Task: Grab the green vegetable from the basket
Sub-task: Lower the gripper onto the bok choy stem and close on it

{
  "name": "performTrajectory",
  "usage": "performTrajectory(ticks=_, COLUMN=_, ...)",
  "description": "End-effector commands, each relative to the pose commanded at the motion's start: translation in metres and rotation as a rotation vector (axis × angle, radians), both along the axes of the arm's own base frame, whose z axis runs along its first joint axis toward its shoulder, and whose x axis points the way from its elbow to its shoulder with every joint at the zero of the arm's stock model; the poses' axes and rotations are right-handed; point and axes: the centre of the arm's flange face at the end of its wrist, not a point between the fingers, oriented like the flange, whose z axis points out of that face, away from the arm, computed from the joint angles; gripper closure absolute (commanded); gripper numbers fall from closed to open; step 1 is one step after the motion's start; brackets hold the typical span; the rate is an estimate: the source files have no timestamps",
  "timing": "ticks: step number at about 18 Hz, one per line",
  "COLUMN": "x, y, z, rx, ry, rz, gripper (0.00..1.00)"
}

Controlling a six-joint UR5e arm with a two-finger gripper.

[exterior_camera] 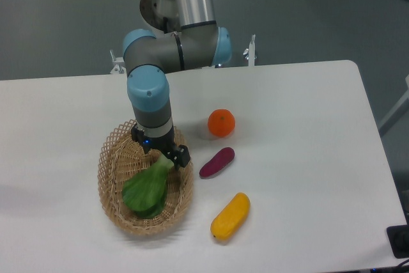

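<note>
You see the vegetable (147,190) in the basket (112,177); right of it lie an orange (221,123), eggplant (216,162) and squash (231,217).
</note>
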Motion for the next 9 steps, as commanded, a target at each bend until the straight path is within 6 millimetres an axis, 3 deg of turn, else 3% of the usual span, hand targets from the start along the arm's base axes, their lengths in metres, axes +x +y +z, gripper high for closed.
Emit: performTrajectory(ticks=9, x=0.011, y=0.006, z=-0.009, rx=-0.011, ry=0.003, rz=-0.021, gripper=0.00)
